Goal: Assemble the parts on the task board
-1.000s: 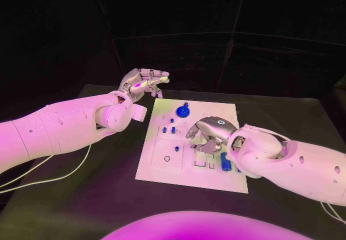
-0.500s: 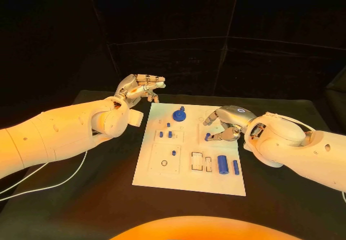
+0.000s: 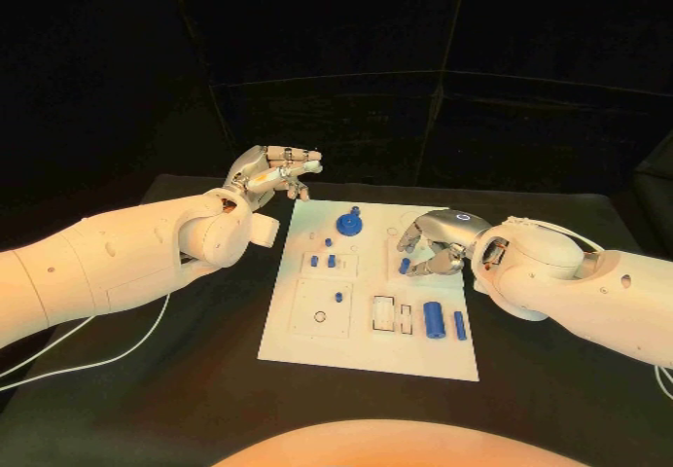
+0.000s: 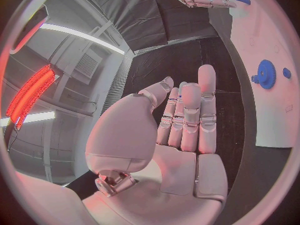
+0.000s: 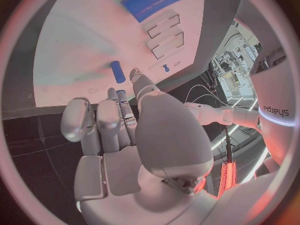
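On the left, past the board's far corner, the left hand (image 3: 275, 167) is curled up and holds nothing I can see. The white task board (image 3: 421, 355) lies on the black counter (image 3: 168, 389), with a blue gear (image 3: 351, 228) near its far edge. The right hand (image 3: 431, 248) is above a small blue peg (image 3: 404, 265) (still on the board). It should go down slowly and straight to the peg.

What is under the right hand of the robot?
Under the right hand lies the white task board. A small blue peg shows at its fingertips; they do not grip it. The hand covers the board beneath.
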Controlling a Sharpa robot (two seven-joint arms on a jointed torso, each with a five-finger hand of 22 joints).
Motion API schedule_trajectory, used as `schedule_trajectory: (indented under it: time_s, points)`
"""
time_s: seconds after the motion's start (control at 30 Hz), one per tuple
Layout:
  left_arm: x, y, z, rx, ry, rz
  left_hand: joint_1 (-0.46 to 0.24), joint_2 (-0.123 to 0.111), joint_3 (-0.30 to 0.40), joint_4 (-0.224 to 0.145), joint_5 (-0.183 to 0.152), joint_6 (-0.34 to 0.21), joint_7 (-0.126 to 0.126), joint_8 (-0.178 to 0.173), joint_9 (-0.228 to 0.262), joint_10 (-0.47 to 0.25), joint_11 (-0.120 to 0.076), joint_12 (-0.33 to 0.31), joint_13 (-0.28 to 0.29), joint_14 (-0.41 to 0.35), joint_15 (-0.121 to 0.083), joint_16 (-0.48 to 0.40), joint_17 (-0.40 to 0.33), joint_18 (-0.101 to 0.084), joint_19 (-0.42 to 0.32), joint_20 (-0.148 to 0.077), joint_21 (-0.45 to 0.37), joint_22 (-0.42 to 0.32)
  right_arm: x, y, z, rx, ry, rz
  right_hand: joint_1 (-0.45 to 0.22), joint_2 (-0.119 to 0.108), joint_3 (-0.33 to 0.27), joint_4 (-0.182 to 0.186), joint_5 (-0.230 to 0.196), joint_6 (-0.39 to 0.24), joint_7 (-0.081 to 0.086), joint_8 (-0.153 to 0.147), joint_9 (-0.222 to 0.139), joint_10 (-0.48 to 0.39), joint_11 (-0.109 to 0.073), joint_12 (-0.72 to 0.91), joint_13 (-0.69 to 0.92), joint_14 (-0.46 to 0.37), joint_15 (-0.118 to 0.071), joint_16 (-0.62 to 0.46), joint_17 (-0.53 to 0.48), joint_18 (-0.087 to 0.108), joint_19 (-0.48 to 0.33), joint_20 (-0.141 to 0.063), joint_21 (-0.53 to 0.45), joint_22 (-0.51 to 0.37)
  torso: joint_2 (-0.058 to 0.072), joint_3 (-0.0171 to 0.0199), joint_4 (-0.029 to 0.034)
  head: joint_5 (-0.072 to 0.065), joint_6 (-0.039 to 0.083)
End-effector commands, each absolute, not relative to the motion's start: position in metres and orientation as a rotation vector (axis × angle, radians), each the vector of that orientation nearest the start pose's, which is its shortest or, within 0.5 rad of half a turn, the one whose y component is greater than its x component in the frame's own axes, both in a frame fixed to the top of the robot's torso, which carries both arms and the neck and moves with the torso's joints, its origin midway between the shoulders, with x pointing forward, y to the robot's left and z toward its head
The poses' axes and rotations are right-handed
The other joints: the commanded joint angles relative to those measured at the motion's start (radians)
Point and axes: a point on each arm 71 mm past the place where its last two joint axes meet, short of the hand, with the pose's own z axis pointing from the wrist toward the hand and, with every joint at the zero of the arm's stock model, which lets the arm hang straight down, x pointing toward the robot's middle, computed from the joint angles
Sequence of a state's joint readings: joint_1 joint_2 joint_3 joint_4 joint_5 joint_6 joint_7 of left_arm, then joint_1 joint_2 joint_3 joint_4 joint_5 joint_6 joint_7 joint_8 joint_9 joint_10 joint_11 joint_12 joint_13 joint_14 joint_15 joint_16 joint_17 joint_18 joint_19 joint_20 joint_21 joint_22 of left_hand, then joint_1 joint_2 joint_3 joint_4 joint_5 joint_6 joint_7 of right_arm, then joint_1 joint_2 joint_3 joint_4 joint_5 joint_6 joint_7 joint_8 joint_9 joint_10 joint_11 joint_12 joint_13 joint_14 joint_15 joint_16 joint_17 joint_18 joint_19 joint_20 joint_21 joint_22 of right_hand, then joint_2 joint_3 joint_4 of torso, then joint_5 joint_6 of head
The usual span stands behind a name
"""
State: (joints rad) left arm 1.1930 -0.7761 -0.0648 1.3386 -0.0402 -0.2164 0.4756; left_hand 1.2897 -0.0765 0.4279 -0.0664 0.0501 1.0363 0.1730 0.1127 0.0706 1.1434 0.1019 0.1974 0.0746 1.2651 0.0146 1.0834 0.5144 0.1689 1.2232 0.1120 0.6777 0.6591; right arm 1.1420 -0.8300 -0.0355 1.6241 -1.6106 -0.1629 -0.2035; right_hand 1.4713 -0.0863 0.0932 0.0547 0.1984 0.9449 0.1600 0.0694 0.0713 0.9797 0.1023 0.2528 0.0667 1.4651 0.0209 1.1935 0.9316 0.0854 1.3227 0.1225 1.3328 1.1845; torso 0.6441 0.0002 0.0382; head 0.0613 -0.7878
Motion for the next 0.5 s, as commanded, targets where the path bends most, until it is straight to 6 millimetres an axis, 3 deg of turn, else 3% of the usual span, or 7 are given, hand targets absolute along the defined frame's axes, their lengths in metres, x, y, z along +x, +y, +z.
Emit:
schedule_trajectory:
  time_s: [0.03, 0.27, 0.5]
  points:
    - [0.5166, 0.2264, -0.1945, -1.033, 1.377, -1.563, -0.010, -0.001, -0.008, 0.000, 0.000, -0.004, 0.002, 0.002, -0.001, -0.007, -0.003, 0.006, 0.001, -0.007, -0.002, -0.007, -0.001, 0.013, -0.005, 0.000, -0.004, -0.001, 0.4531, -0.1614, -0.2131, -0.390, 1.842, 0.564, 0.005, 0.010, 0.018, -0.003, 0.030, 0.021, 0.000, 0.009, 0.002, 0.037, -0.003, 0.002, -0.005, 0.003, -0.009, 0.007, 0.003, 0.004, 0.008, -0.002, 0.001, 0.005, -0.001, -0.0003, 0.0005, 0.001, -0.002]
    - [0.5168, 0.2266, -0.1945, -1.032, 1.376, -1.564, -0.006, 0.004, -0.010, 0.000, 0.000, 0.000, 0.001, 0.006, 0.000, -0.006, -0.004, 0.011, 0.002, -0.009, -0.002, -0.006, -0.004, 0.014, -0.005, 0.000, -0.006, -0.003, 0.4546, -0.1548, -0.2171, -0.416, 1.862, 0.564, 0.010, 0.020, 0.081, 0.004, 0.029, 0.077, -0.007, 0.018, 0.004, 0.131, -0.017, -0.020, -0.004, 0.012, -0.020, 0.032, 0.034, -0.005, 0.033, -0.012, 0.028, 0.045, 0.001, 0.0000, -0.0014, 0.004, -0.005]
    - [0.5168, 0.2267, -0.1945, -1.032, 1.376, -1.564, -0.006, 0.004, -0.010, 0.000, 0.000, 0.000, 0.001, 0.006, 0.000, -0.006, -0.004, 0.011, 0.002, -0.009, -0.002, -0.006, -0.004, 0.014, -0.005, 0.000, -0.006, -0.003, 0.4560, -0.1527, -0.2196, -0.427, 1.871, 0.557, 0.009, 0.014, 0.128, 0.007, 0.021, 0.102, -0.008, 0.017, 0.002, 0.171, -0.022, -0.047, -0.004, 0.013, -0.024, 0.040, 0.040, -0.008, 0.040, -0.017, 0.037, 0.058, 0.000, -0.0002, -0.0017, 0.003, -0.007]
